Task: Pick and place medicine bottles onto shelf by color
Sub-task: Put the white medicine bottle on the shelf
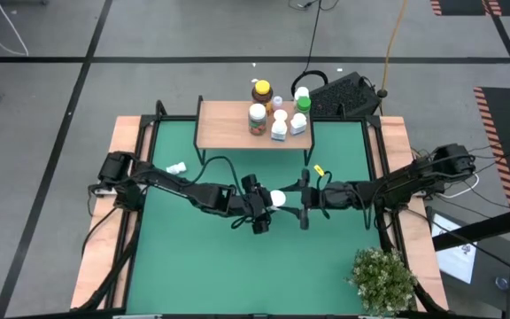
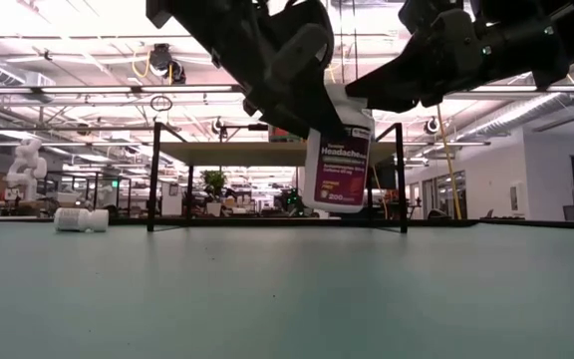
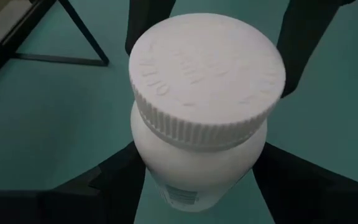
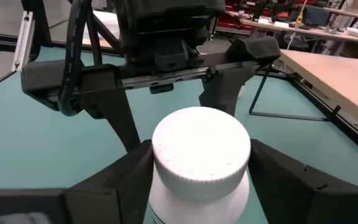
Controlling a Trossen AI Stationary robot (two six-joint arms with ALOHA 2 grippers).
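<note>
Step in hand: handover of a white-capped bottle [image 2: 337, 170] between arms, mid-table, clear of the green mat [image 1: 237, 266]; bottle hangs upright just in front of the shelf [image 1: 237, 124]; left gripper [image 1: 264, 211] pinches its body, fingers pressed on both sides; right gripper [image 1: 301, 208] straddles the cap end, fingers beside it but contact not certain; several bottles already stand on the shelf; one white bottle [image 2: 81, 219] lies on the mat to the left; next move, by my judgement: right must grip firmly before left lets go, then carry to the white group.
</note>
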